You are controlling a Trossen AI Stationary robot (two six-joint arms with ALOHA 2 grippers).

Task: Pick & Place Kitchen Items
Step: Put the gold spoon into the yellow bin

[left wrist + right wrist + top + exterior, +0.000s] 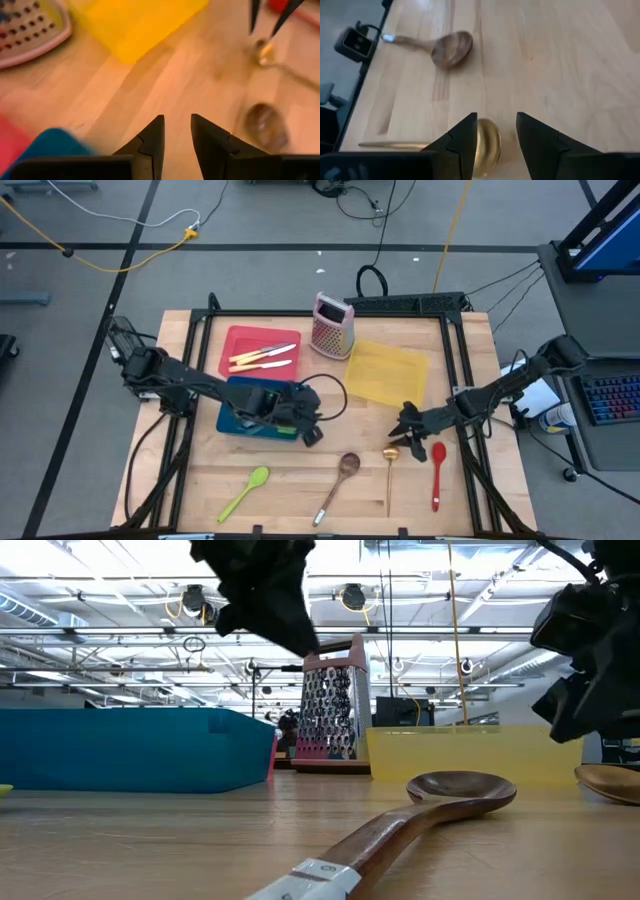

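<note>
You're looking at a wooden table [300, 500] on a black frame, sitting on a grey floor [250, 220] crossed with dark tape lines. A yellow cable [130, 258] snakes across the floor on the far left, and black cables [375, 275] loop near the table's far edge. Off to your right there's a desk with a keyboard [612, 395] and something blue [610, 240] farther back. From table height you see a big open hall behind: white ceiling trusses [100, 635], round hanging lamps [352, 597], lots of bright overhead light.
</note>
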